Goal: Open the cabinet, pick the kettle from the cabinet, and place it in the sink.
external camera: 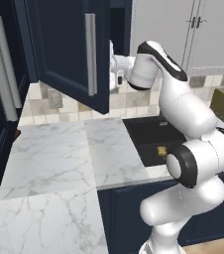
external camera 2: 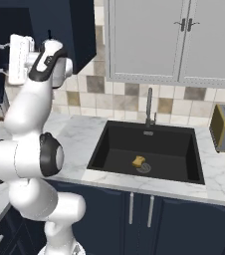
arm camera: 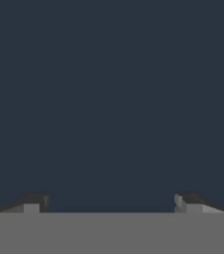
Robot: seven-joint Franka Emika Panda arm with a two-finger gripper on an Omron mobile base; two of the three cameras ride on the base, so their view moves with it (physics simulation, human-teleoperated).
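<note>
The cabinet (external camera: 67, 54) door is hanging partly open, its silver handle (external camera: 90, 53) facing out over the marble counter (external camera: 49, 158). The gripper (arm camera: 111, 203) is reaching up just behind the door's edge, jaws spread wide and pinching nothing, facing flat navy. Below, the black sink (external camera 2: 149, 154) is holding a small yellow sponge (external camera 2: 139, 161).

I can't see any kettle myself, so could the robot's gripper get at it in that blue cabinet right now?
Probably not yet. The cabinet door stands partly open, but the open gripper faces plain navy surface at close range, and no kettle is visible from any camera.
</note>
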